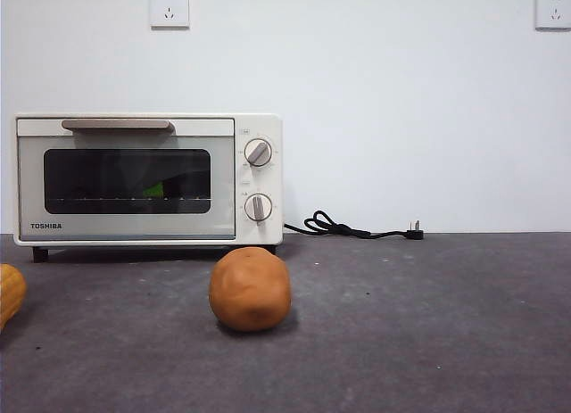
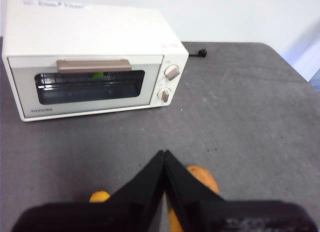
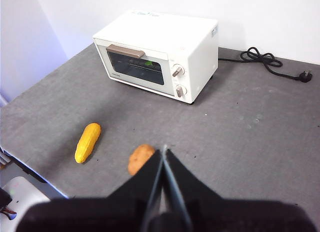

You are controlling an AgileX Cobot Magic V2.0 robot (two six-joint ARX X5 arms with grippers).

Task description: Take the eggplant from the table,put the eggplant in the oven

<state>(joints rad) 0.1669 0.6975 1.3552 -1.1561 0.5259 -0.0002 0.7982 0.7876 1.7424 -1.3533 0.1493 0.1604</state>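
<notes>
eggplant point(image 1: 155, 190) sits inside the oven point(image 1: 147, 179), on the wire rack; only its bright green stem cap shows through the dark door glass (purple body cannot be made out behind the tint). same green patch visible in both wrist views. oven door is shut, bar handle along its top edge, two round knobs on the right panel.

oven stands at the far left of the table point(image 1: 428, 324). its black power cord point(image 1: 352, 227) trails right along the far edge, plug lying loose on the surface.

orange-brown ball point(image 1: 250, 288) rests near the oven's right front corner, closer to the camera, apart from the oven. yellow corn-like item point(image 3: 87, 142) lies left of the ball, well apart from it; in the front view only its end shows at the left edge.

left gripper point(image 2: 164, 157) hangs above the near part of the table, jaws pressed together, nothing between them. right gripper point(image 3: 164, 154) likewise, jaws closed and empty, over the near table with the ball just beyond its tips.

two wall sockets point(image 1: 169, 7) on the white wall behind.
</notes>
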